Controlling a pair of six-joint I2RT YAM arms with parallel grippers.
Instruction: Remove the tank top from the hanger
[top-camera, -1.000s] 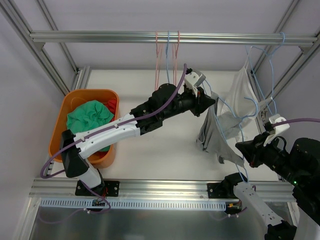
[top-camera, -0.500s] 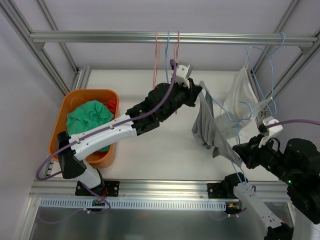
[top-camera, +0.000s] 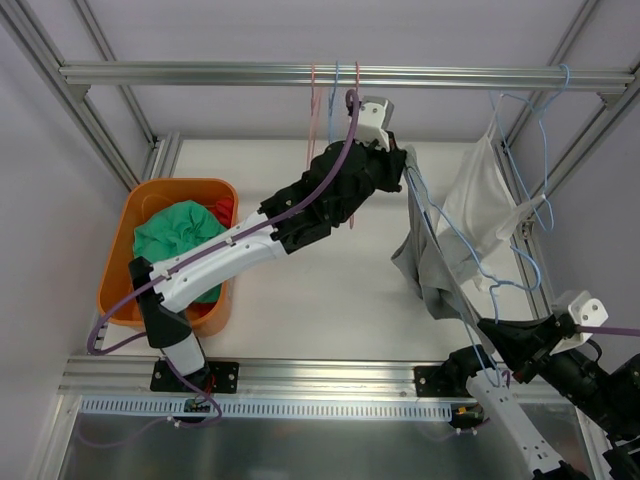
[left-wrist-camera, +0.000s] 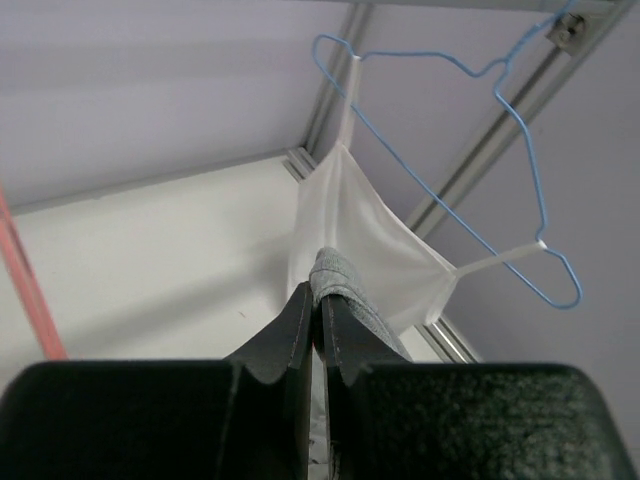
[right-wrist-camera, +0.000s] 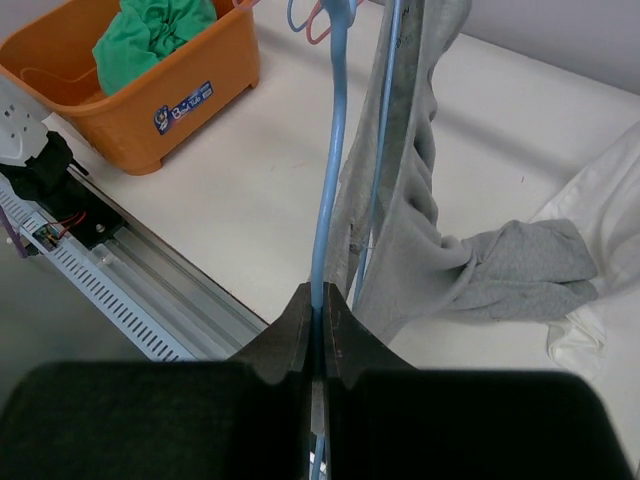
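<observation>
While beside white shirt (top-camera: 480, 195), tank top (top-camera: 422, 268)

Shows soft, matt grey knit cloth in the tank top (right-wrist-camera: 405, 250) and thinner, smoother cloth in the white garment (left-wrist-camera: 350, 230). Shows thin, glossy blue coated wire in the hanger (right-wrist-camera: 330, 180), shiny orange plastic in the basket (right-wrist-camera: 130, 125), brushed satin metal in the rail (top-camera: 200, 74)

The grey tank top (top-camera: 425, 275) hung bunched and creased on the blue wire hanger (right-wrist-camera: 335, 150), raised above the white table. Its top edge was pinched in the left gripper (left-wrist-camera: 317, 300), and loose folds sagged below. The hanger slanted down beside the cloth, its wire clamped in the right gripper (right-wrist-camera: 318, 300).
</observation>
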